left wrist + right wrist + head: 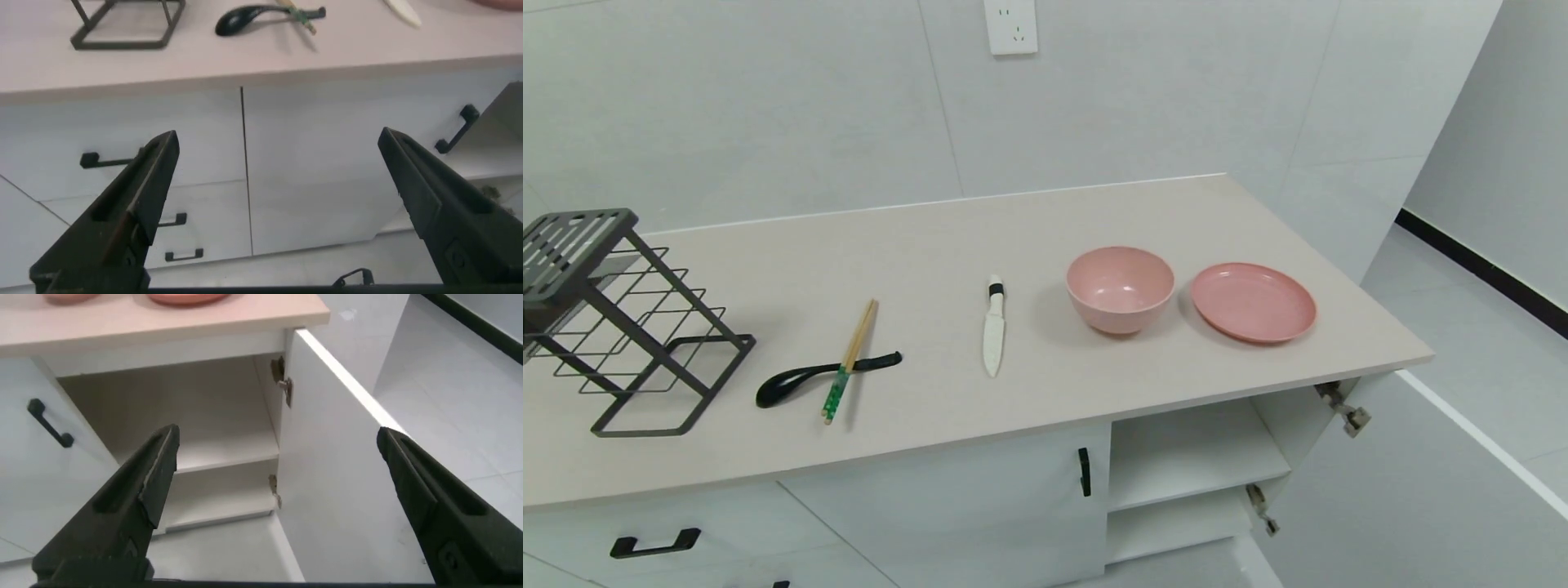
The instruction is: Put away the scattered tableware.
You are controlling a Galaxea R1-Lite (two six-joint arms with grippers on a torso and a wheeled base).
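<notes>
Holding left gripper (278, 143) spread wide before what look like drawers (122, 192), right gripper (276, 439) equally wide before the open cabinet (221, 453).

Pink bowl (1120, 287) by plate (1253, 300); white knife (993, 327); chopsticks (858, 339) across blk spoon (805, 376).

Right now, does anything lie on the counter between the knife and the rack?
Yes. The chopsticks and the spoon lie crossed on the counter, between the knife and the rack. The chopsticks rest on top of the spoon's handle.
</notes>
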